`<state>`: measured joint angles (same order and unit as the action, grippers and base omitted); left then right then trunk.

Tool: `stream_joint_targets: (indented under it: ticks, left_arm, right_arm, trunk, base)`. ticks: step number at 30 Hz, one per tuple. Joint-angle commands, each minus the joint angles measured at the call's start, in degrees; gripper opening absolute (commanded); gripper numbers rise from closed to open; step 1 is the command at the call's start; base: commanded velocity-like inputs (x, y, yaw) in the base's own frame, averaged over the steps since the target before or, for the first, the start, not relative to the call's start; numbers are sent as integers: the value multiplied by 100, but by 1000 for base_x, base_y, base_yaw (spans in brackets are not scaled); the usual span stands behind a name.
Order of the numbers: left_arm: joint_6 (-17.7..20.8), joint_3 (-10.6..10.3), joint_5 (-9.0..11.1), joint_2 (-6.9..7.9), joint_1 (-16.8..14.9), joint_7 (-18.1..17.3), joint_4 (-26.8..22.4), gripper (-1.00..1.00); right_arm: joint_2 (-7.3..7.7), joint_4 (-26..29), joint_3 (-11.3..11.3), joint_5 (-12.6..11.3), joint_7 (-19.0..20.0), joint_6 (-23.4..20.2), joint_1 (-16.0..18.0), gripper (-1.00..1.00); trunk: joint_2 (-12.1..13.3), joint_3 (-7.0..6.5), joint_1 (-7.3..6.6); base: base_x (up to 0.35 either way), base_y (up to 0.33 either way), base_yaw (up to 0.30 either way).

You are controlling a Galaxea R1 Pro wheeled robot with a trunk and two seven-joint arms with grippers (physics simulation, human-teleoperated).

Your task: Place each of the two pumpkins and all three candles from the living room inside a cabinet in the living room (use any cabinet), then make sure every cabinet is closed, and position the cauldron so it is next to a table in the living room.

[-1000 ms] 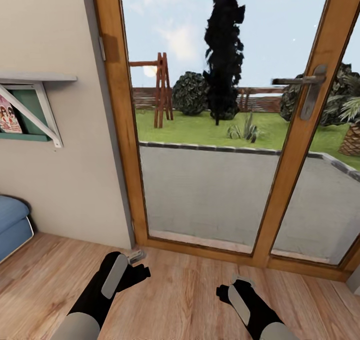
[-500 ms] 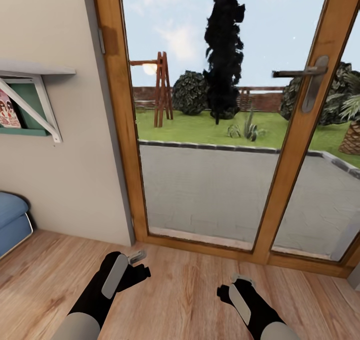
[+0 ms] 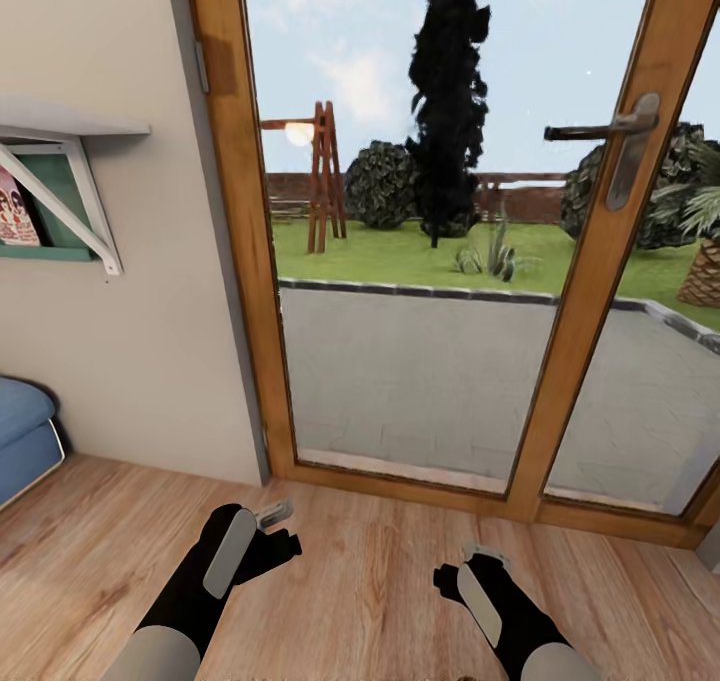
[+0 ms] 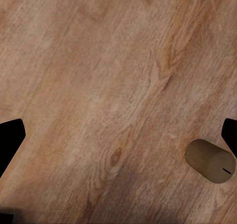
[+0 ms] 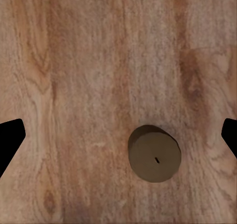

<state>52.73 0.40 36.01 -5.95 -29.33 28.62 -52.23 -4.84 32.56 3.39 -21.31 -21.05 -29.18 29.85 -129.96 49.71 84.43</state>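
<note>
— Where are we? 
— Facing the glass door [image 3: 440, 231], both arms low over the floor [image 3: 370, 581].
— Hands? 
— Left hand [image 4: 118, 150] and right hand [image 5: 118, 140] both spread, empty, ready to pick.
— Candles? 
— One candle [image 5: 154, 153] upright, centre-low under our right wrist; under the left, a candle [image 4: 210, 161] at lower right.

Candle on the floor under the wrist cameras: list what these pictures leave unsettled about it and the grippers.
- Candle: whether the candle in the left wrist view is the same one or a second cannot be told.
- Left gripper: each finger is cut off by the frame edge there, so only dark tips show.
- Right gripper: in the head view the wrist covers the fingers.
- Blue seat: cut off by the head view's edge.
</note>
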Motion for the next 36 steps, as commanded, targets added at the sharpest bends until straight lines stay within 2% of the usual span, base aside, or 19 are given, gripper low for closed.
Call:
stream_joint_targets:
  ticks: [1, 16, 32, 36]
  left_arm:
    - [10, 4, 61, -2, -3, 56, -6, 100]
    - [9, 4, 57, -27, -3, 56, -6, 100]
    - [9, 4, 58, -46, -3, 56, -6, 100]
    - [9, 4, 60, -46, -3, 56, -6, 100]
  right_arm:
    - [4, 24, 33, -55, -58, -11, 3, 100]
    - [11, -246, 18, -55, -54, -15, 39, 100]
    - [20, -259, -22, -74, -53, 42, 47, 100]
    - [19, -275, -15, -68, -52, 274, 40, 100]
  trunk:
    - [-44, 24, 22]
    - [-646, 294, 351]
    - [-1288, 581, 702]
    - [-1332, 665, 732]
  base:
    - [0, 0, 0]
    - [0, 0, 0]
    - [0, 0, 0]
    - [0, 0, 0]
